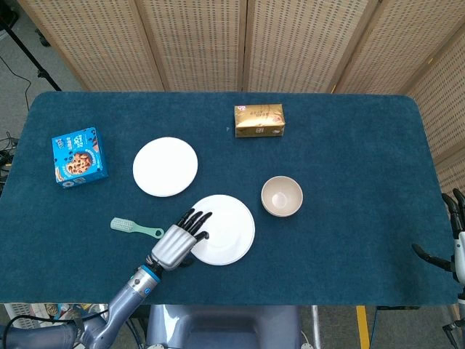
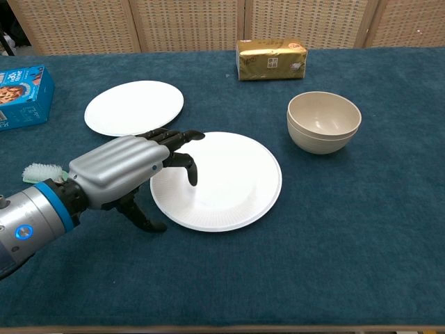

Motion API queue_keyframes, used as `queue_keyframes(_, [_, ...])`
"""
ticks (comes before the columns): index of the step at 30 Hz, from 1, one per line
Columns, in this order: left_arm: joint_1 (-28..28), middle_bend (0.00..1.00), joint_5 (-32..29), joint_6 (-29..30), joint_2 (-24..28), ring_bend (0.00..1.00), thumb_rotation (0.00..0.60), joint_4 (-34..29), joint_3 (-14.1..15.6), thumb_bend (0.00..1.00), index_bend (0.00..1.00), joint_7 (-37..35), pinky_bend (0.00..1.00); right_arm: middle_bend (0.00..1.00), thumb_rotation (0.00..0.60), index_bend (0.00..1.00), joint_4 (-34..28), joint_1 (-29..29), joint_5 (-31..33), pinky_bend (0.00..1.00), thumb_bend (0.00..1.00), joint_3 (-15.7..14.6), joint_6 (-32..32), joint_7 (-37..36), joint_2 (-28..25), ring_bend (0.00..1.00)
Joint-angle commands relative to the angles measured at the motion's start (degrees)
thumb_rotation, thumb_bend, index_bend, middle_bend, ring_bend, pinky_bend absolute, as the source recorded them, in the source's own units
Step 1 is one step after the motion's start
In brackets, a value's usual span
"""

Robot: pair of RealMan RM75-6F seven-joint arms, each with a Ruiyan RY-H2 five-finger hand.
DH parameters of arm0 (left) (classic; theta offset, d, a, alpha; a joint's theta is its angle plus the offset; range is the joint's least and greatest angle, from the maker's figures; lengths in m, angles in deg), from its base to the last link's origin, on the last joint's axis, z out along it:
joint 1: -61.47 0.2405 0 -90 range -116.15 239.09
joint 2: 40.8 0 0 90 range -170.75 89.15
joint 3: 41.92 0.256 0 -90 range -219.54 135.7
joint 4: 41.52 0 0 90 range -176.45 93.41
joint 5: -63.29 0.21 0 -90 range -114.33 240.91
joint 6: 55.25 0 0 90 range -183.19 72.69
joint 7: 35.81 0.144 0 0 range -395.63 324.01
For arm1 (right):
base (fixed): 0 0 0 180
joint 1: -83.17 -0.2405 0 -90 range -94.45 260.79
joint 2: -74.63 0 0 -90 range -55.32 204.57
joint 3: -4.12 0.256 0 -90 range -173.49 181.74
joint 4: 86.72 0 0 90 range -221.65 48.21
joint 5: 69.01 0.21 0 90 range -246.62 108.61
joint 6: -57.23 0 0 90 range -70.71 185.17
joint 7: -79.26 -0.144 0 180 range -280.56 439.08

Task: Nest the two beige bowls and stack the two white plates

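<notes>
Left robot hand [image 2: 128, 167]: over the left rim of the near plate [image 2: 229, 182], fingers spread and reaching across the plate edge, thumb lower at the counter beside the rim; nothing held. Whether the fingertips touch the plate cannot be told.
Right robot hand [image 1: 456, 243]: at the right edge of the counter [image 1: 349, 145], only partly in frame in the head view, fingers apart and holding nothing.
Near plate: white, flat on the counter, close to the front edge, left of centre.
Far plate [image 2: 134, 107]: white, flat, further back and to the left of the near plate; apart from it, not stacked.
Bowls [image 2: 324, 122]: beige, one seated inside the other, right of the near plate and near the counter's middle.
Brush [image 1: 135, 228]: mint handle, white bristles, lying left of the left robot hand.
Blue box [image 1: 78, 155]: near the left edge.
Gold pack [image 1: 259, 121]: toward the back edge, behind the bowls.
</notes>
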Motion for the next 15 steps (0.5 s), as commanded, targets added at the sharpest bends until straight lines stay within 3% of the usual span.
queue_keyframes(1, [-0.41, 0.00, -0.32, 0.20, -0.75, 0.00, 0.600, 0.65, -0.18, 0.22, 0.49, -0.35, 0.00, 0.00, 0.600, 0.00, -0.09, 0.09, -0.14, 0.00, 0.00, 0.14, 0.06, -0.05, -0.05, 0.00])
queue_keyframes(10, [-1.17, 0.00, 0.03, 2.15, -3.52, 0.00, 0.600, 4.17, 0.51, 0.48, 0.60, -2.43, 0.00, 0.00, 0.600, 0.00, -0.44, 0.59, -0.83, 0.00, 0.00, 0.72, 0.33, -0.76, -0.36, 0.00])
queue_keyframes(15, [-0.92, 0.00, 0.58, 4.42, -4.58, 0.00, 0.600, 6.43, 0.85, 0.49, 0.72, -4.78, 0.00, 0.00, 0.600, 0.00, -0.54, 0.76, -1.11, 0.00, 0.00, 0.87, 0.71, -0.92, -0.39, 0.00])
